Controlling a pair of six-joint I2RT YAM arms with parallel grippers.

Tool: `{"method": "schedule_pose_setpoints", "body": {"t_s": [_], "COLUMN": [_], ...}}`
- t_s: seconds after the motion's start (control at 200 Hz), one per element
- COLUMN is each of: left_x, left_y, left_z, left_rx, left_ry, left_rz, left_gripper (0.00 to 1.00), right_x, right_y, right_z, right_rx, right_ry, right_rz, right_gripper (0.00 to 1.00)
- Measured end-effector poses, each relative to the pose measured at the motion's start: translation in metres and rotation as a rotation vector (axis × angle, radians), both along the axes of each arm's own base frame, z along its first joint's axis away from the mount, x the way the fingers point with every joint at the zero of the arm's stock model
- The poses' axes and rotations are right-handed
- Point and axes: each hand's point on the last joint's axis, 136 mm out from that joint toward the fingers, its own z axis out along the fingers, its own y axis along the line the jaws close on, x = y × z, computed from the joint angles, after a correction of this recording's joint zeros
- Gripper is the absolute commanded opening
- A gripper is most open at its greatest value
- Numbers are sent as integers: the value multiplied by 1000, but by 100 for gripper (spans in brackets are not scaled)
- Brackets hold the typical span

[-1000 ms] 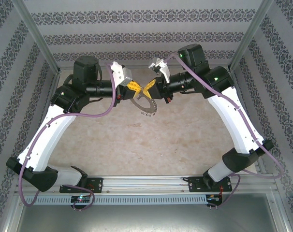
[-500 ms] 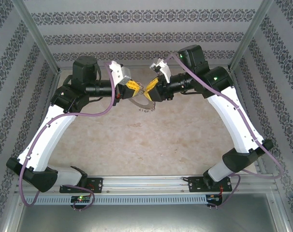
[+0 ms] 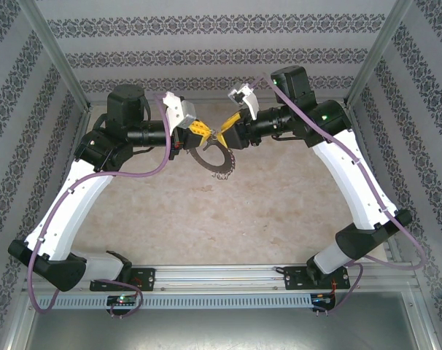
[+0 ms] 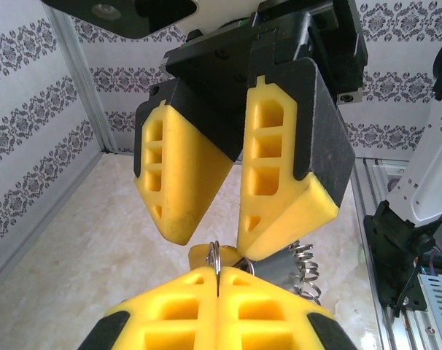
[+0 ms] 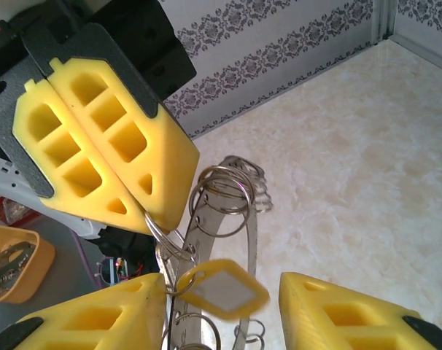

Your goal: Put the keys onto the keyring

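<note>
Pinching a thin wire loop of the keyring (image 3: 219, 169) between their closed tips, the left fingers (image 4: 170, 317) hold it in the air above the bench (image 3: 228, 219), toward the far wall. The grey ring hangs below them with its jagged rim lowest and small wire loops bunched along its band. Just right of the pinch, the key (image 5: 221, 288) dangles among those loops. Its yellow rim is plain to see, and so is its pale middle. The right fingers (image 5: 352, 313) stand open with the key between them, their tips facing the left pair.
</note>
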Motion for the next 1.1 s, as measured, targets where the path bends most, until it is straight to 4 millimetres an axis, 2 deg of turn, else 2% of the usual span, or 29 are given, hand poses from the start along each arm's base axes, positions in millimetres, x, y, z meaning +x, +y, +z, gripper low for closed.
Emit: {"method": "schedule_pose_setpoints", "body": {"t_s": [0.095, 0.3, 0.435, 0.704, 1.099], "left_x": [0, 1, 3, 10, 18], "left_y": [0, 0, 2, 2, 6], "left_z": [0, -1, -1, 2, 24], "left_rx": [0, 1, -6, -83, -184], "left_ry": [1, 1, 14, 56, 46], "left_rz": [-2, 3, 15, 10, 17], "left_gripper": [0, 0, 0, 0, 0], "right_x": [-1, -4, -4, -1, 15], "right_y": [2, 6, 6, 5, 14], "right_z": [1, 1, 2, 3, 11], "right_rx": [12, 29, 35, 45, 64], "right_ry": [16, 39, 39, 45, 107], "right_rz": [9, 37, 44, 45, 44], "right_gripper": [42, 12, 1, 0, 0]}}
